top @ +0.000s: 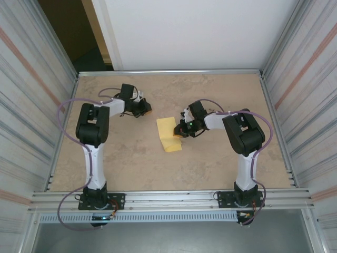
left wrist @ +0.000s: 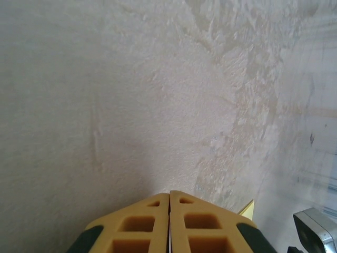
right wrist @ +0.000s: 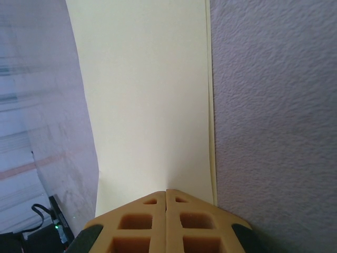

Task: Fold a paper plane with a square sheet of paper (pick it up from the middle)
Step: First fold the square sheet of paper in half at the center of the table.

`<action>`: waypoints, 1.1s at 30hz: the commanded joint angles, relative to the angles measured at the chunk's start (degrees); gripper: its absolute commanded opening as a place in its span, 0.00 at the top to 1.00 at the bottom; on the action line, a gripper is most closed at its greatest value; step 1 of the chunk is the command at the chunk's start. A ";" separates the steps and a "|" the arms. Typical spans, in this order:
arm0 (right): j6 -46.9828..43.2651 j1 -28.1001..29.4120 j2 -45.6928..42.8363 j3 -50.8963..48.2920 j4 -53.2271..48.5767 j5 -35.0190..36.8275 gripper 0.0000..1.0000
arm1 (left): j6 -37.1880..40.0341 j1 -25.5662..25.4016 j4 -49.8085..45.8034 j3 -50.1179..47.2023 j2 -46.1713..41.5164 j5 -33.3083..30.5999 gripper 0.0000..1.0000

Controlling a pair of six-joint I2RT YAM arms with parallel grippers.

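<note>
On the beige table (top: 210, 89), the pale-yellow sheet of paper (top: 168, 134) lies flat near the middle, doubled over into a strip. Expect it to be light, thin, floppy and easily creased; pinch it mid-edge. Your right gripper (top: 182, 132) is fully closed, tips on the paper's edge. Your left gripper (top: 145, 112) is closed and empty, over bare table. No writing is visible.

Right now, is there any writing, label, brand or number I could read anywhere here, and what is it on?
None: no readable text in any view.
The yellow paper is plain and unmarked.
The table and the left arm show no lettering that can be made out.
</note>
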 commanded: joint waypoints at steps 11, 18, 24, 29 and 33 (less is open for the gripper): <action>1.25 -0.57 7.05 -7.98 -16.54 17.99 0.96 | -1.67 -12.14 -3.16 -17.16 -18.89 2.09 0.90; 1.47 -0.54 7.15 -8.46 -16.20 18.23 0.96 | -2.66 -16.53 -3.36 -20.07 -16.64 5.14 0.92; 1.49 -0.58 7.14 -8.66 -16.15 18.33 0.96 | -1.99 -16.92 -3.17 -21.06 -14.18 6.96 0.93; 1.51 -0.64 7.36 -8.65 -16.11 18.48 0.96 | -1.27 -16.59 -3.23 -23.40 -13.67 6.40 0.93; 1.49 -0.74 7.52 -8.74 -16.18 18.50 0.96 | -0.55 -16.25 -3.03 -25.38 -13.79 5.25 0.93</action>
